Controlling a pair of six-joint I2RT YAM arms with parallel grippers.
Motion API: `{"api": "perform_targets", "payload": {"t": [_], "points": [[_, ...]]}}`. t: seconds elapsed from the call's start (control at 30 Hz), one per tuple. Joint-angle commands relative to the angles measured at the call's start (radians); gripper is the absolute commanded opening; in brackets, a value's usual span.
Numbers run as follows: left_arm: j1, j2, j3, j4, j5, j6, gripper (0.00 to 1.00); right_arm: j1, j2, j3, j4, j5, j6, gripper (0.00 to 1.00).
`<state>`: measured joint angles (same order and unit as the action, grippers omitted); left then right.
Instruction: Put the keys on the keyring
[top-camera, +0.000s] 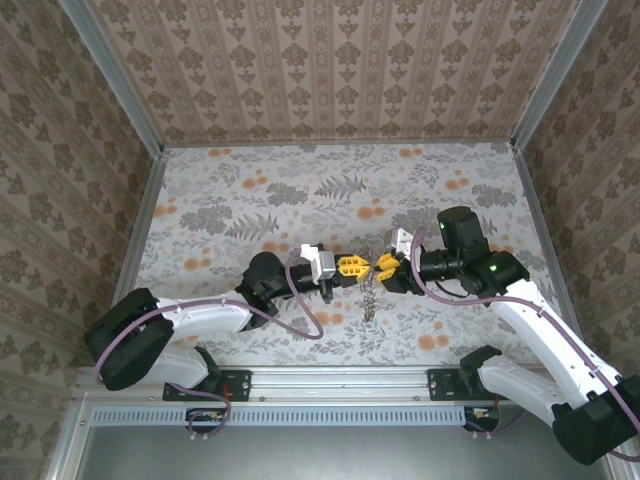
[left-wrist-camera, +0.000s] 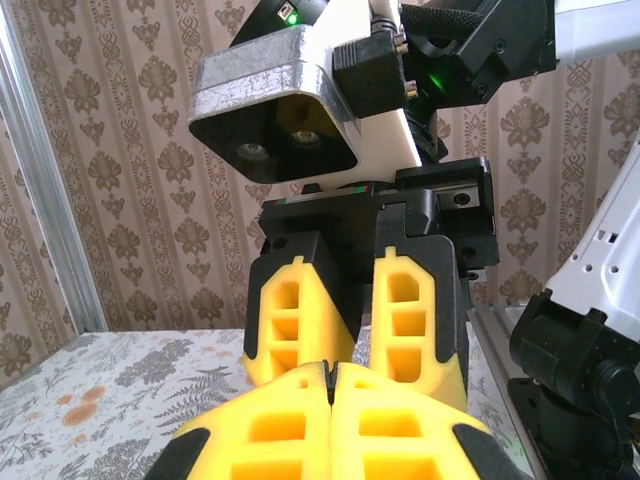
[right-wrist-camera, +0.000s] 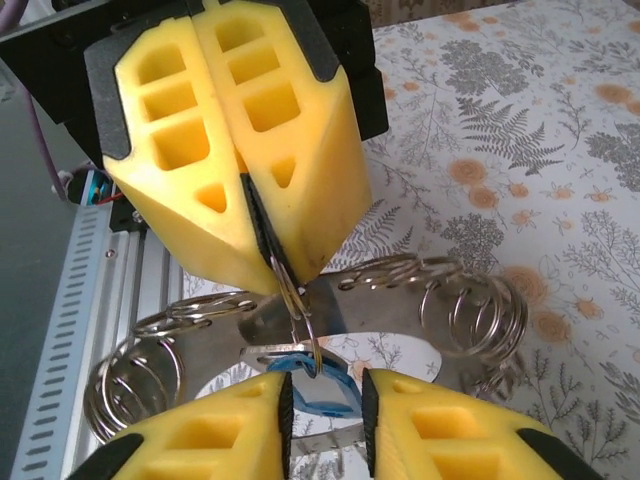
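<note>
The worktop (top-camera: 300, 190) is the largest thing here, covered in a print of grey leaves and orange blossoms. It sits between walls (top-camera: 330, 70) papered in a brown damask pattern. Above its near middle the left hand (top-camera: 360, 267) and the right hand (top-camera: 383, 265) meet tip to tip. Both have blocky yellow fingers pierced by square hollows.

The keys (top-camera: 370, 296) hang from that meeting point as a short, thin, chain-like bunch of dull grey metal. The long axis runs straight down from the fingertips, toward the near edge in the top view, with the free end lowest. That end hangs clear of the worktop. From the right wrist the bunch shows as springy coils (right-wrist-camera: 470, 310) of bright wire fanned left and right beneath the left hand. A flat polished metal piece (right-wrist-camera: 400, 352) lies among them.

The left hand is pressed together, its fingers (right-wrist-camera: 300, 150) flush along the whole seam. At the very tips it pinches a thin wire ring (right-wrist-camera: 298, 310), which stands on edge and hangs out of the seam. The right hand is spread a little, with a clear gap between its fingers (right-wrist-camera: 450, 440). A small blue tag (right-wrist-camera: 318, 392) sits in that gap at the ring's lower end; I cannot tell if the fingers touch it.
</note>
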<state>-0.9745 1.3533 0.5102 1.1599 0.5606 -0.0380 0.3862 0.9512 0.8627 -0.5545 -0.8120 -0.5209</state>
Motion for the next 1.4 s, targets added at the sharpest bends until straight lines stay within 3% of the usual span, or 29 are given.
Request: {"api": "perform_targets", "payload": {"t": [0.0, 0.7, 0.77, 0.93, 1.03, 1.13, 1.3, 1.37], "points": [[-0.001, -0.008, 0.029, 0.073, 0.022, -0.027, 0.0, -0.004, -0.007, -0.002, 0.043, -0.049, 0.003, 0.32], [-0.013, 0.028, 0.057, 0.077, 0.04, -0.052, 0.0, -0.002, 0.015, 0.025, 0.111, -0.121, -0.011, 0.28], [-0.016, 0.034, 0.06, 0.08, 0.041, -0.053, 0.0, -0.002, 0.019, 0.028, 0.11, -0.132, -0.014, 0.24], [-0.014, 0.029, 0.054, 0.092, 0.028, -0.06, 0.0, -0.001, 0.02, 0.039, 0.059, -0.116, -0.051, 0.0], [-0.001, -0.007, 0.029, 0.06, 0.006, -0.07, 0.03, 0.002, 0.009, 0.054, 0.023, -0.052, -0.08, 0.0], [0.023, -0.09, -0.001, -0.085, -0.009, -0.049, 0.27, 0.024, 0.022, 0.101, -0.087, 0.029, -0.118, 0.0], [0.042, -0.258, 0.036, -0.571, -0.07, 0.058, 0.36, 0.095, 0.082, 0.18, -0.258, 0.181, -0.227, 0.0], [0.06, -0.296, 0.082, -0.749, -0.044, 0.097, 0.37, 0.127, 0.102, 0.189, -0.282, 0.248, -0.261, 0.0]]}}
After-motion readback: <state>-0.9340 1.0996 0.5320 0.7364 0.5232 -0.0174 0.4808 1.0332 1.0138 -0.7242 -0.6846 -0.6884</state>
